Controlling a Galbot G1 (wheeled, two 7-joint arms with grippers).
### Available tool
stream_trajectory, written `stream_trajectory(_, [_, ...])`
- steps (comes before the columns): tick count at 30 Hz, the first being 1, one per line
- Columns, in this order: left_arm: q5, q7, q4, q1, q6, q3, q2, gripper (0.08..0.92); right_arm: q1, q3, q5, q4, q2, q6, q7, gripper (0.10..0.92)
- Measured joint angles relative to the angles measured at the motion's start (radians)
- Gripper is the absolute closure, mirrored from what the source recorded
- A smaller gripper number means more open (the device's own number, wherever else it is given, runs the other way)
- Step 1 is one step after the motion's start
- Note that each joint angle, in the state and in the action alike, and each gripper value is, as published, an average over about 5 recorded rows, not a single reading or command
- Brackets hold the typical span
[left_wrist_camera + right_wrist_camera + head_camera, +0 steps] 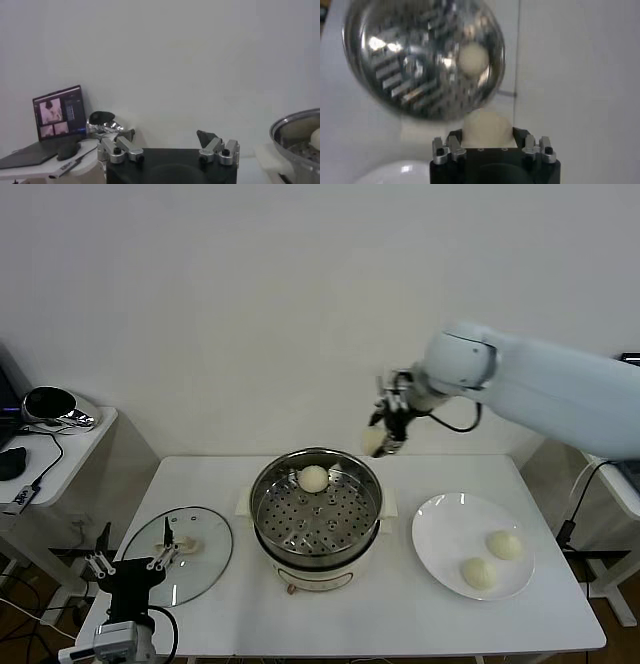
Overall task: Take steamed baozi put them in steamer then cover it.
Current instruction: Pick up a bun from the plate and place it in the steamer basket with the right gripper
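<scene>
Head view, steamer: the steamer stands mid-table with its perforated tray bare except for one baozi in the pot at the far side.
Head view, right gripper: the right gripper hangs above the steamer's far right rim, closed around a carried baozi, not yet over the tray.
Head view, plate: two plate baozi lie on the white plate to the steamer's right.
Head view, cover: the cover lies flat on the table left of the steamer, handle up.
Head view, left gripper: the left gripper hangs high above the cover's near edge, idle.
Head view, progress: by my reading, one bun is placed, one is on its way, two wait, and covering is undone.
Left wrist view, left gripper: fingers spread wide, nothing between them; the steamer's rim shows at one side.
Left wrist view, surroundings: a laptop and mouse sit on a side table, well apart from the work.
Right wrist view, grip: the carried bun sits clamped between the fingers, with the pot and its bun beyond.
Right wrist view, obstacles: nothing seems to bar the way to the tray's free holes.
</scene>
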Motion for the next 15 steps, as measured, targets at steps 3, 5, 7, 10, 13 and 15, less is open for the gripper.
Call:
stream_trajectory(3, [0.002, 0.000, 0.000, -0.003, 0.000, -0.003, -0.004, 0.177, -0.007, -0.007, 0.049, -0.015, 0.070, -0.032, 0.033, 0.389])
stream_trajectory(5, [0.003, 0.000, 0.000, -0.005, 0.000, -0.004, -0.006, 0.177, -0.017, -0.011, 0.072, -0.027, 0.113, -0.051, 0.052, 0.389])
stream_trajectory(7, [0.005, 0.000, 0.000, -0.007, 0.000, -0.005, -0.008, 0.177, -0.031, -0.015, 0.090, -0.042, 0.154, -0.067, 0.069, 0.389])
stream_trajectory(10, [0.007, 0.000, 0.000, -0.008, -0.001, -0.007, -0.011, 0.177, -0.055, -0.020, 0.104, -0.066, 0.207, -0.085, 0.089, 0.389])
stream_trajectory(13, [0.008, -0.001, -0.001, -0.008, -0.001, -0.009, -0.012, 0.177, -0.081, -0.023, 0.111, -0.094, 0.253, -0.099, 0.105, 0.389])
stream_trajectory(15, [0.008, -0.001, -0.002, -0.007, -0.002, -0.010, -0.013, 0.177, -0.099, -0.024, 0.112, -0.113, 0.280, -0.106, 0.114, 0.389])
